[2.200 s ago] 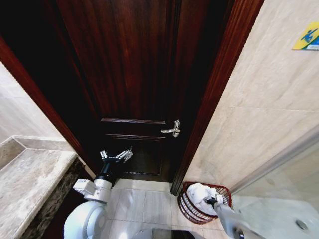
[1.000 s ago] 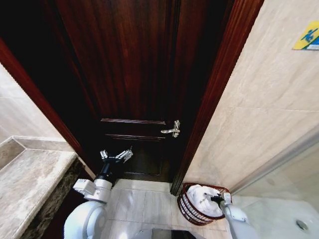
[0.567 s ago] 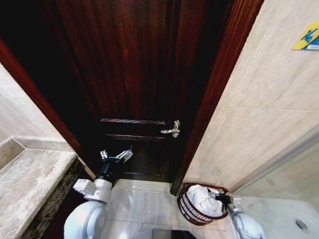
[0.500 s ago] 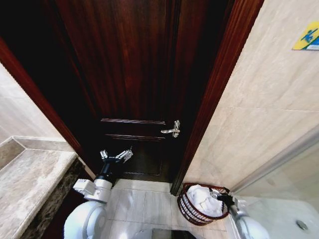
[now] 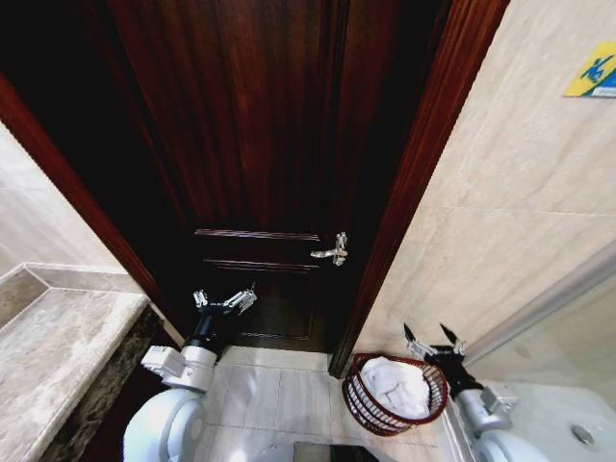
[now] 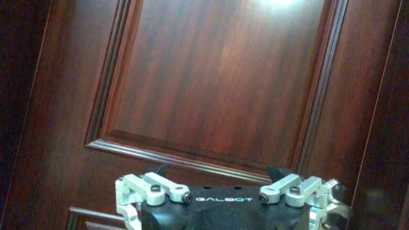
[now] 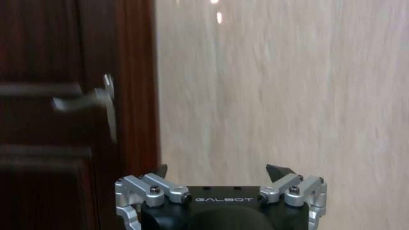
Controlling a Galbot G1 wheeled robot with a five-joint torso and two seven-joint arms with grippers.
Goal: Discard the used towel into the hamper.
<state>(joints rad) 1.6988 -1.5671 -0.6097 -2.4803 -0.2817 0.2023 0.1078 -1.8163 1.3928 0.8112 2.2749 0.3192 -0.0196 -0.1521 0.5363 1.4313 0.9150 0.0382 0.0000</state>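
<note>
The hamper (image 5: pixel 364 407), a small round dark red-brown wire basket, stands on the floor tiles by the door frame at the lower right of the head view. A white towel (image 5: pixel 397 385) lies crumpled inside it. My right gripper (image 5: pixel 432 340) is open and empty, raised just above the hamper's far right rim and pointing at the beige wall; its fingers (image 7: pixel 278 170) spread wide in the right wrist view. My left gripper (image 5: pixel 224 300) hangs open and idle in front of the dark door, its fingers (image 6: pixel 278 171) apart.
A dark wooden door (image 5: pixel 260 144) with a silver lever handle (image 5: pixel 332 252) fills the middle. A stone counter (image 5: pixel 48 356) sits at the lower left. Beige wall tiles (image 5: pixel 520 192) rise on the right, with a pale ledge (image 5: pixel 568 423) beside the hamper.
My right gripper has let go of the towel, opened, and lifted up and to the right out of the hamper. The towel stays in the basket. The left arm has not moved.
</note>
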